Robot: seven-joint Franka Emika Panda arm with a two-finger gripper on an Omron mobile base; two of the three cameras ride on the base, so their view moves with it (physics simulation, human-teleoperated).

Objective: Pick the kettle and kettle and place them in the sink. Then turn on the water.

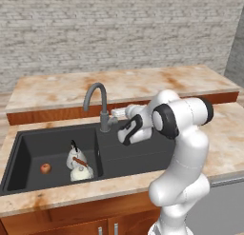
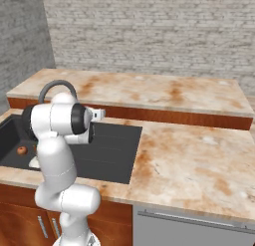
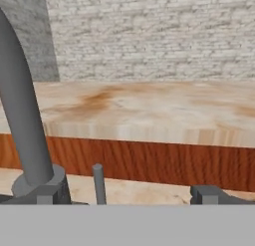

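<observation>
Two whitish kettles lie in the left basin of the black sink [image 1: 57, 134]: one with a black handle [image 1: 74, 155] and, touching it in front, one with a reddish-brown handle [image 1: 81, 171]. In the right base view the arm hides most of one kettle [image 2: 34, 163]. My gripper [image 1: 115, 113] [image 2: 101, 112] is open, level with the base of the grey gooseneck tap [image 1: 96, 102] and just to its right. In the hand view the tap's column [image 3: 22, 125] rises at the left. Its thin upright lever [image 3: 98, 183] stands between my fingertips [image 3: 209, 194], untouched. No water runs.
A small red apple [image 1: 45, 168] [image 2: 21, 150] lies in the left basin beside the kettles. Behind the sink a raised marble counter [image 1: 128, 84] with a wooden front runs along the brick wall. Marble worktop [image 2: 199, 160] spreads to the right.
</observation>
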